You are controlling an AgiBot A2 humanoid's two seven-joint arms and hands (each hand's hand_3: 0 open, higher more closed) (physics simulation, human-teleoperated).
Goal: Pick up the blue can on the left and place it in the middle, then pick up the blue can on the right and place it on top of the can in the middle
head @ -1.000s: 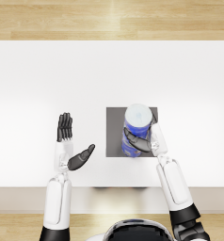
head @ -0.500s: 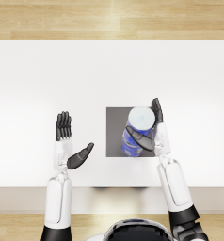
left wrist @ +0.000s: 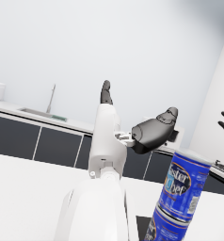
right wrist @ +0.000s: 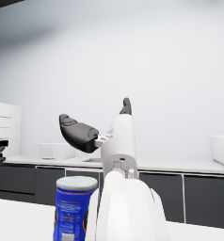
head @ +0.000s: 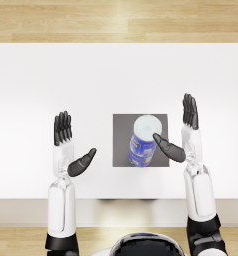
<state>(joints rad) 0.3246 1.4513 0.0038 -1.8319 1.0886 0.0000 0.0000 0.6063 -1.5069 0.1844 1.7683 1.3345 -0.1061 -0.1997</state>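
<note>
Pretty much done I think: both blue cylindrical metal cans [head: 143,142] sit stacked on the dark grey square mat [head: 122,142] mid-desk, toward its near edge, and my left hand [head: 66,145] and right hand [head: 183,137] are both spread wide, holding nothing.

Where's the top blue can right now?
In the head view the top blue can stands stacked on the lower can over the grey mat, mid-table, just left of the open right hand, untouched.

blue cans [head: 143,144]: two, stacked upright; on grey mat [head: 122,145]; untouched
</note>
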